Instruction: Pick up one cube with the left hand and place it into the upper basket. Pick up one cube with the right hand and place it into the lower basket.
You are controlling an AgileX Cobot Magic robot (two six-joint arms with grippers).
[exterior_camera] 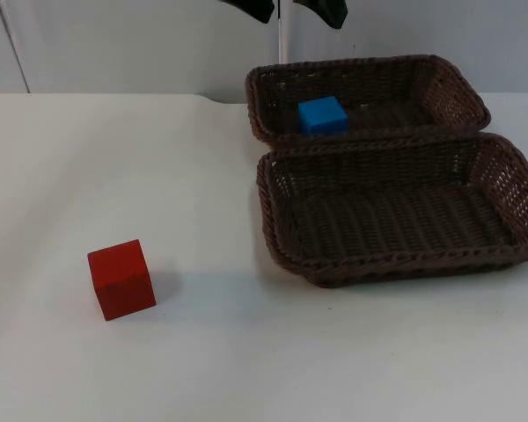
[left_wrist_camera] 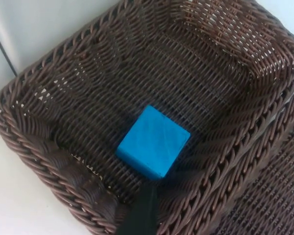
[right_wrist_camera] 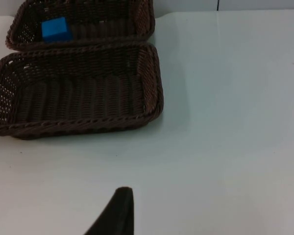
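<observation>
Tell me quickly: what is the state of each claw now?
Left claw: above the blue cube, partly open.
Right claw: over the table, cannot be told.

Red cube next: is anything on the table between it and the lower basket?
Nothing visible. The red cube sits alone on bare table, and the path to the lower basket is open. That basket holds nothing; the blue cube lies in the upper basket.

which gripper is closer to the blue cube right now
Left. The left gripper hangs just above the blue cube, which lies in the upper basket. The right gripper is over bare table, well away beyond the lower basket.
</observation>
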